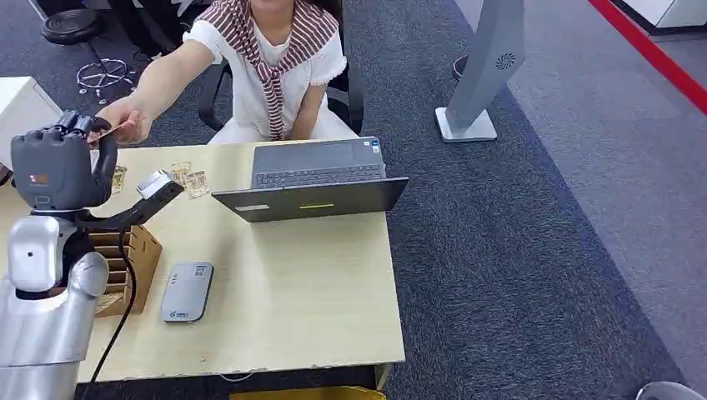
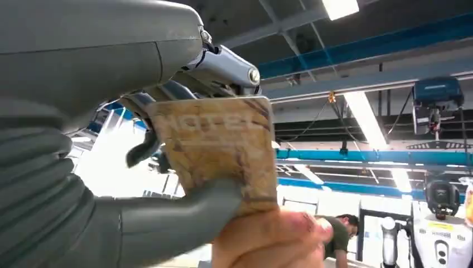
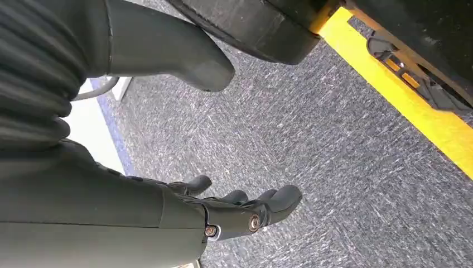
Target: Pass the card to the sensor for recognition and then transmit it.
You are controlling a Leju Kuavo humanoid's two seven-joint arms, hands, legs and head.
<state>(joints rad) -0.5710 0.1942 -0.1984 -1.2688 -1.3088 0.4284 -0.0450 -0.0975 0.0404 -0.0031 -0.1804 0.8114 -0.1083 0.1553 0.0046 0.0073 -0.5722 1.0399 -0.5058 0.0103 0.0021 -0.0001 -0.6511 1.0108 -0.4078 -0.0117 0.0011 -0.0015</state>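
My left hand (image 1: 60,163) is raised above the table's far left corner. It pinches a worn tan card (image 2: 220,149) between thumb and fingers (image 2: 167,223). In the head view the card (image 1: 117,129) pokes out past my fingertips. A seated person's outstretched hand (image 1: 127,117) grips the card's free end, and their fingers (image 2: 270,241) show just beyond my thumb. The grey card sensor (image 1: 187,292) lies flat on the table (image 1: 317,300), nearer the front and to the right of my forearm. My right hand (image 3: 145,215) hangs over grey carpet, fingers apart and holding nothing.
An open grey laptop (image 1: 317,179) stands at the table's far right, facing the person. A wooden card rack (image 1: 127,265) sits left of the sensor. Small clear holders (image 1: 188,180) lie near the laptop. A white floor stand (image 1: 478,83) rises on the carpet to the right.
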